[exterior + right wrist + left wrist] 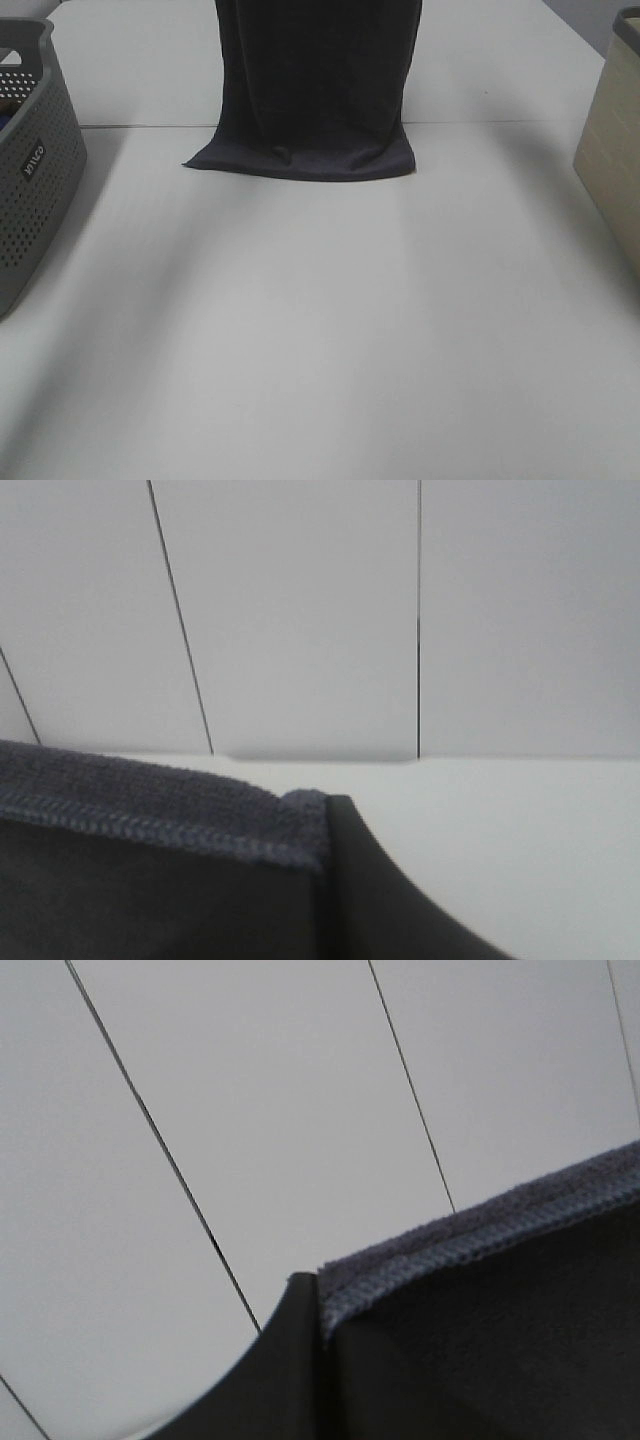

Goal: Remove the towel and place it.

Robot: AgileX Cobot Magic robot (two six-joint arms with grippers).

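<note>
towel (pixel 315 90): dark charcoal, hanging at far centre, bottom edge on table (pixel 320 350) | left gripper (pixel 318 1305): closed, seemingly pinching towel hem | right gripper (pixel 322 825): same, pinching hem | grey basket (pixel 35 180) left, beige bin (pixel 610 170) right

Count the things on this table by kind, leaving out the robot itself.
Towels: 1, the dark charcoal towel
Containers: 2, the grey basket and the beige bin
Total: 3
</note>
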